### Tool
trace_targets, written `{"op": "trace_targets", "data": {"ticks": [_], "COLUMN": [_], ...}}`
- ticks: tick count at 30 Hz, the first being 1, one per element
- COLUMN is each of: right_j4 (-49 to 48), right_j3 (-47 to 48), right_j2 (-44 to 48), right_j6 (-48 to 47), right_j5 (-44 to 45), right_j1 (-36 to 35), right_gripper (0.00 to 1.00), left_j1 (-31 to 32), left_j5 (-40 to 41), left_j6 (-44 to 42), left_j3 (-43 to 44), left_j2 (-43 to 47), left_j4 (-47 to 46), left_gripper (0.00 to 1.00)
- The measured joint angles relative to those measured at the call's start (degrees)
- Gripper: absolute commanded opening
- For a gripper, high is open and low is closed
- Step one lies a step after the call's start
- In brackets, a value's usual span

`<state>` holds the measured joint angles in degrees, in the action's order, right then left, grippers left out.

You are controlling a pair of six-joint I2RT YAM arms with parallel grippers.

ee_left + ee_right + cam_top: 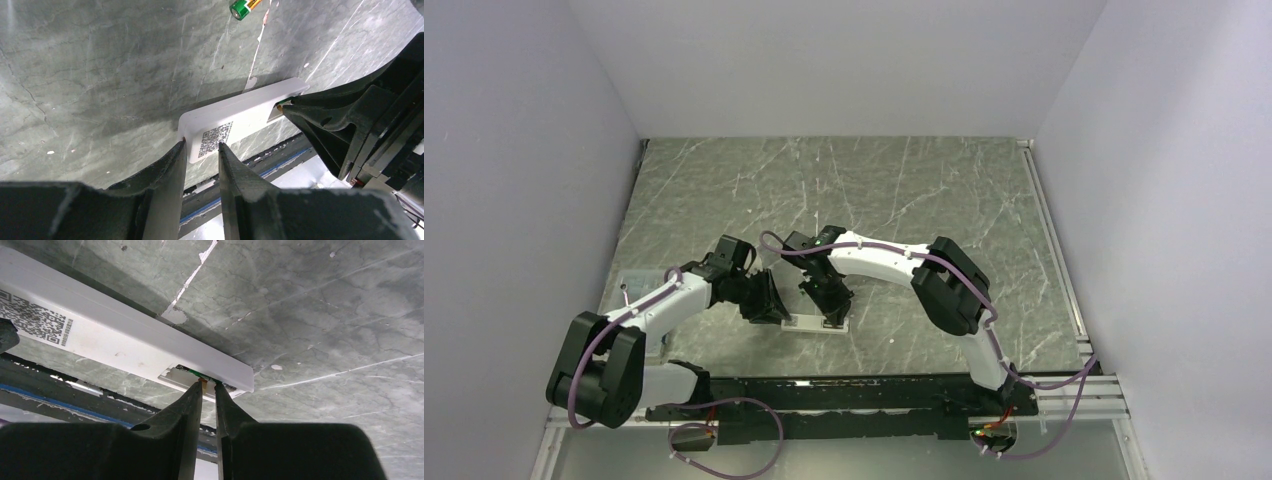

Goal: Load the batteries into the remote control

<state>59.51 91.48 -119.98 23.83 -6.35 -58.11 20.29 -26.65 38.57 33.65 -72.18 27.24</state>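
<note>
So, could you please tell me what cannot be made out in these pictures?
- remote control: button face turned away in the wrist views; arms partly cover it from above.
- green battery: cut off by the left wrist view's top edge.
- second battery: nearly hidden between the right gripper tips; seating unclear.

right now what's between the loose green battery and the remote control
Nothing. In the left wrist view, only bare marbled tabletop, crossed by a pale vein, separates the green battery from the remote control.
</note>
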Motion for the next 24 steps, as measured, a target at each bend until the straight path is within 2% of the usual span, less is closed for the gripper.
{"op": "trace_targets", "data": {"ticks": [24], "right_j4": [-5.18], "right_j3": [0.07], "right_j2": [0.15], "right_j6": [1.92], "right_j5": [-3.19], "right_j1": [-0.22], "right_gripper": [0.17], "left_j1": [0.22], "left_j5": [-0.37], "left_j6": [0.04], "left_j3": [0.00], "left_j2": [-0.09], "left_j4": [-0.20], "left_gripper": [0.37]}}
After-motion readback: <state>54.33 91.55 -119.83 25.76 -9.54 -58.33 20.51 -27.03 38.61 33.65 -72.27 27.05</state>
